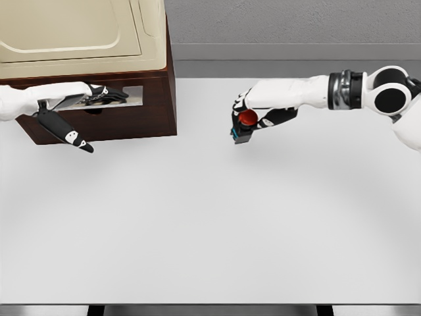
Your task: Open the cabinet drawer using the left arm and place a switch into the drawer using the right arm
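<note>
Right hand [253, 112]: fingers pinching the red-buttoned switch [245, 122].
Left hand [82, 99]: fingers spread, at the drawer [108, 97] front, cabinet [99, 59] behind.
Writing: none legible.

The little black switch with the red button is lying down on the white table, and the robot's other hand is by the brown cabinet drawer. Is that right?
Not quite. The little black switch with the red button isn't lying on the white table; the right hand is holding it up in the air, as the head view shows. The rest is right: the left hand is by the brown cabinet drawer.

Left robot hand [79, 99] extended, fingers straight; right robot hand [253, 112] curled shut.
</note>
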